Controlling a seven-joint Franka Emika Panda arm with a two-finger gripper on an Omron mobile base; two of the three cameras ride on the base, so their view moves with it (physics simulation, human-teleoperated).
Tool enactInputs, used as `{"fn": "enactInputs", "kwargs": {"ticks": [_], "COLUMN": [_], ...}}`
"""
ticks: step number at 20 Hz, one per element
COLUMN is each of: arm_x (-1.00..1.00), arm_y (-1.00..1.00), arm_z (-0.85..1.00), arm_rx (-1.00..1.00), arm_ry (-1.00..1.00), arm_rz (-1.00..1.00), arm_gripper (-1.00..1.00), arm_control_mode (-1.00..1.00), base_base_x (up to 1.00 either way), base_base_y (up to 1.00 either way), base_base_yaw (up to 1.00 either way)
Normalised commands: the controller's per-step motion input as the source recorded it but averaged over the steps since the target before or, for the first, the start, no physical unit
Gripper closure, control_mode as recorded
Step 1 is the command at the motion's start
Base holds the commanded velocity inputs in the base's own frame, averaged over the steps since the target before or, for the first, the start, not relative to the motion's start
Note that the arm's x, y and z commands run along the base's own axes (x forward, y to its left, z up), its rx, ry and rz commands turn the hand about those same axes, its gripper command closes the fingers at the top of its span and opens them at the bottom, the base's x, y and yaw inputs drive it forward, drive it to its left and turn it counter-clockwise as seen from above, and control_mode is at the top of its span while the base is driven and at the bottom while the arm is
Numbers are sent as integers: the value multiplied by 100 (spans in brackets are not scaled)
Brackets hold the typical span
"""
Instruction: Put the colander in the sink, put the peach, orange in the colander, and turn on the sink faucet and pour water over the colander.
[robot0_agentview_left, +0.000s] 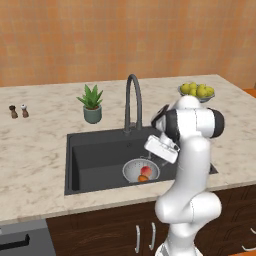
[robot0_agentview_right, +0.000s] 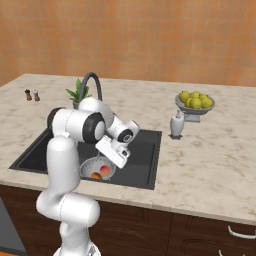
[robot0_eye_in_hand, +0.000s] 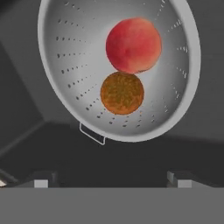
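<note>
Colander (robot0_eye_in_hand: 70, 52) in sink (robot0_agentview_left: 95, 155), holding peach (robot0_eye_in_hand: 133, 45) and orange (robot0_eye_in_hand: 122, 93).
Fruits touching; jaws released wide above, grasping nothing.

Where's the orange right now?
The orange lies inside the colander in the sink, touching the peach; in the left base view it sits nearer the counter's front edge than the peach.

Evenly lit, soft and diffuse throughout, no glare. Rendered and slightly soft in both base views, fine detail smeared. Faint shadow under the round silver-grey perforated metal colander (robot0_eye_in_hand: 74, 61) toward the lower frame of the hand view; dim in the dark charcoal rectangular sink (robot0_agentview_left: 95, 155). No edge distortion noticeable.
</note>
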Motion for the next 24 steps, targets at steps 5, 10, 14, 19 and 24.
{"fn": "enactInputs", "kwargs": {"ticks": [5,10,14,19,24], "arm_x": [-41,-49,-48,-21,-4], "arm_y": [-23,-6,0,-3,-5], "arm_z": [58,55,49,53,34], "arm_rx": [-4,-10,-16,-10,-1], "arm_ry": [-1,-9,-26,-31,-52], "arm_rz": [5,11,17,13,11], "arm_gripper": [-100,-100,-100,-100,-100], "arm_control_mode": [-100,-100,-100,-100,-100], "base_base_x": [0,0,0,0,0], "base_base_y": [0,0,0,0,0], "base_base_yaw": [0,0,0,0,0]}}
